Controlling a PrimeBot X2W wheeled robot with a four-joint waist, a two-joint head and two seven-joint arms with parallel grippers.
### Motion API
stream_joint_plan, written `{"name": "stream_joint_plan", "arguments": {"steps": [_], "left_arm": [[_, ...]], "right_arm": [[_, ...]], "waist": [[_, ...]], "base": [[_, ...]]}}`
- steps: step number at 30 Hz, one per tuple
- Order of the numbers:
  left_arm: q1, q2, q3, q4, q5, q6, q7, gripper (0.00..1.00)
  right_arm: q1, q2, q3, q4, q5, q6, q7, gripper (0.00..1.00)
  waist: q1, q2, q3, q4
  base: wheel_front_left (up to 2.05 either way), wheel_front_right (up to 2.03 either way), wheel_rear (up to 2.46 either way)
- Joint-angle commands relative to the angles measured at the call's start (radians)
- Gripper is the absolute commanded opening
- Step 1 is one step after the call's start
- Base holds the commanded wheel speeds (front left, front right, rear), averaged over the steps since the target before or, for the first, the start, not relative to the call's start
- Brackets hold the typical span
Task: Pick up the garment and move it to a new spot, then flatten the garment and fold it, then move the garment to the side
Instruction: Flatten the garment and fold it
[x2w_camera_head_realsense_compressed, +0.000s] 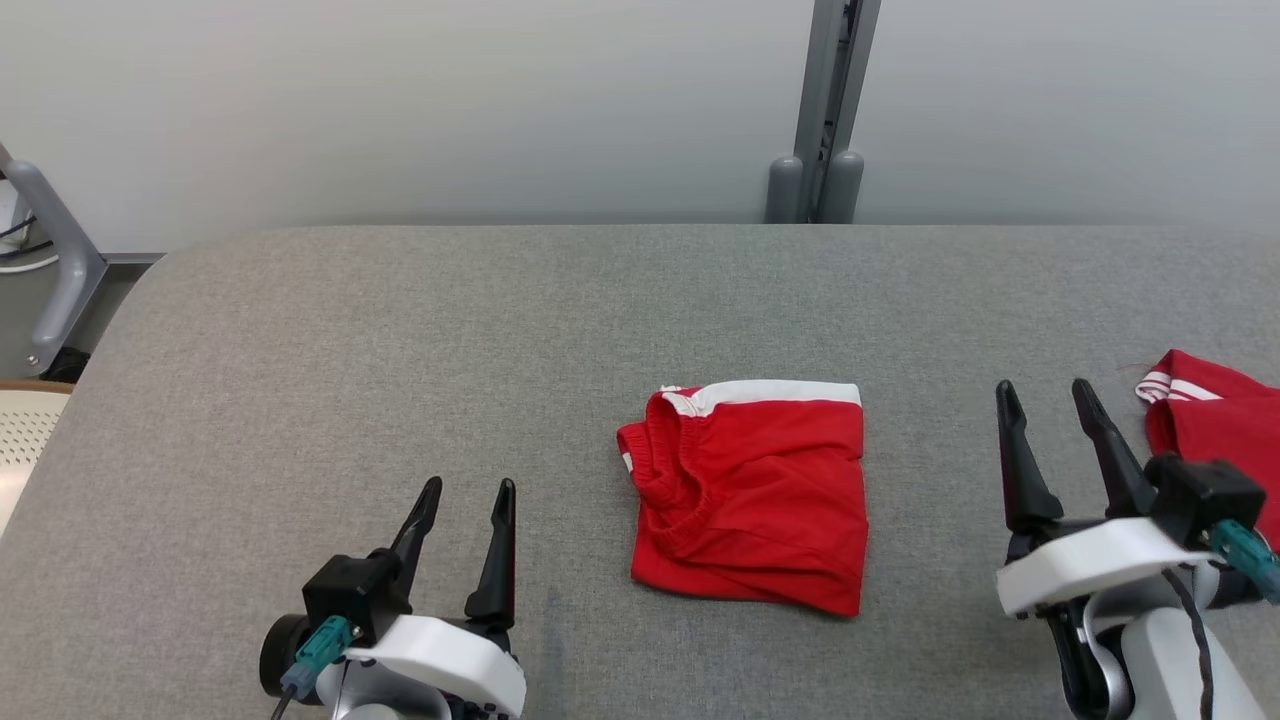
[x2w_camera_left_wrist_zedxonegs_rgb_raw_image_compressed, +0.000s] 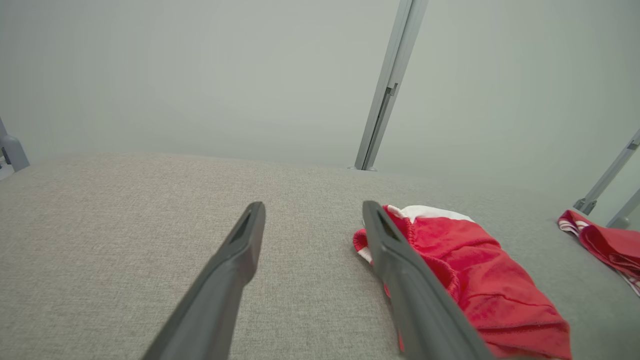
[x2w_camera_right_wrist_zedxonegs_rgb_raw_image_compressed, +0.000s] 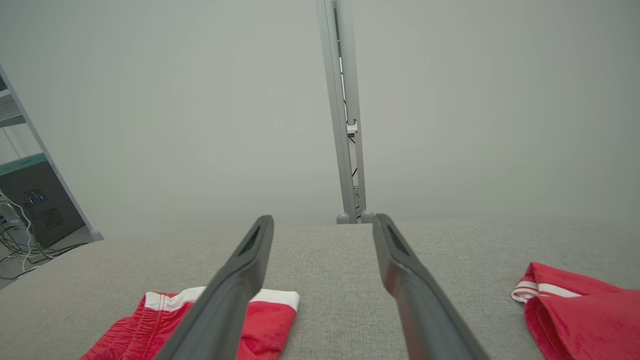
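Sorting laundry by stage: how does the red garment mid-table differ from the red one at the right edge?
The folded red garment with a broad white band lies as a compact square centred on the grey table; the red garment with thin white stripes lies cropped at the right edge. The first shows a gathered waistband; the second a striped hem. Both are red with white trim.

Head view looks down on grey table (x2w_camera_head_realsense_compressed: 400, 350); wrist views sit low, facing the wall (x2w_camera_head_realsense_compressed: 500, 100), all three sharing the folded red shorts (x2w_camera_head_realsense_compressed: 750, 490).
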Motion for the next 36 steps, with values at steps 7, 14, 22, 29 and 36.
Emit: {"name": "stream_joint_plan", "arguments": {"steps": [7, 14, 22, 29, 36], "left_arm": [[0.040, 0.004, 0.021, -0.022, 0.008, 0.015, -0.004, 1.00], [0.059, 0.004, 0.051, -0.036, 0.020, 0.021, -0.004, 1.00], [0.076, 0.004, 0.069, -0.045, 0.032, 0.023, -0.004, 1.00], [0.072, 0.004, 0.067, -0.046, 0.037, 0.023, -0.004, 1.00], [0.070, 0.004, 0.065, -0.044, 0.037, 0.024, -0.004, 1.00]], "right_arm": [[0.163, 0.024, -0.060, -0.158, 0.020, 0.001, -0.004, 1.00], [0.256, 0.023, -0.033, -0.230, 0.085, 0.001, -0.004, 1.00], [0.285, 0.023, -0.024, -0.233, 0.092, 0.001, -0.004, 1.00], [0.276, 0.023, -0.027, -0.225, 0.082, 0.001, -0.004, 1.00], [0.271, 0.023, -0.029, -0.221, 0.074, 0.001, -0.004, 1.00]], "waist": [[0.0000, 0.0000, -0.007, 0.005], [0.0000, 0.0000, -0.014, 0.006], [0.0000, 0.0000, -0.022, -0.003], [0.0000, 0.0000, -0.024, -0.003], [0.0000, 0.0000, -0.024, 0.000]], "base": [[0.00, 0.00, 0.00], [0.00, 0.00, 0.00], [0.00, 0.00, 0.00], [0.00, 0.00, 0.00], [0.00, 0.00, 0.00]]}}
